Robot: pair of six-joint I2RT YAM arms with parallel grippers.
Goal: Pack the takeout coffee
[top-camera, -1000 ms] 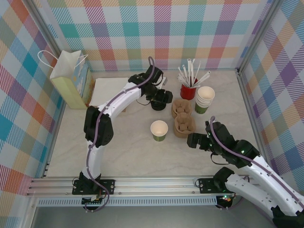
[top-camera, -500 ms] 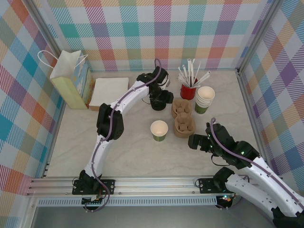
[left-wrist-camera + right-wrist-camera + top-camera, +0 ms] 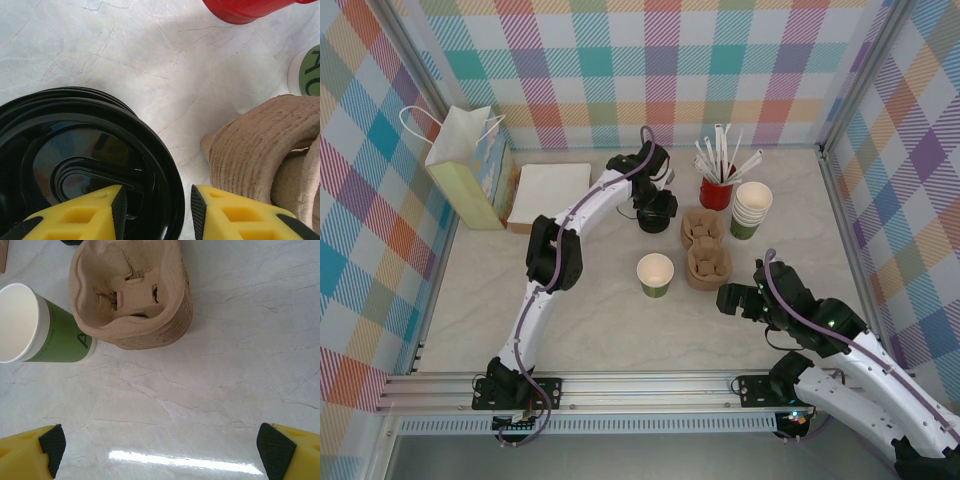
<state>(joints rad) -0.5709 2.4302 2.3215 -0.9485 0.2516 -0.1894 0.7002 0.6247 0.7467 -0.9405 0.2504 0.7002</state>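
Left fingers (image 3: 85, 217) closed in lots since a sec ago, now narrow, straddling rim of black lid (image 3: 75, 145) by far edge of tabletop (image 3: 590, 320); can't tell if gripped yet. Green cup (image 3: 655, 273) sits mid-tabletop, nearward of them. Right fingers (image 3: 27, 447) wide, empty.

So it's an olive-green cup (image 3: 655, 273) with a cream inside, glossy black lid (image 3: 75, 150), brown carrier (image 3: 705, 248), red cup (image 3: 717, 192) of white straws (image 3: 720, 150), creamy marbled worktop (image 3: 590, 310), and rainbow-pastel plaid walls (image 3: 620, 60) all round.
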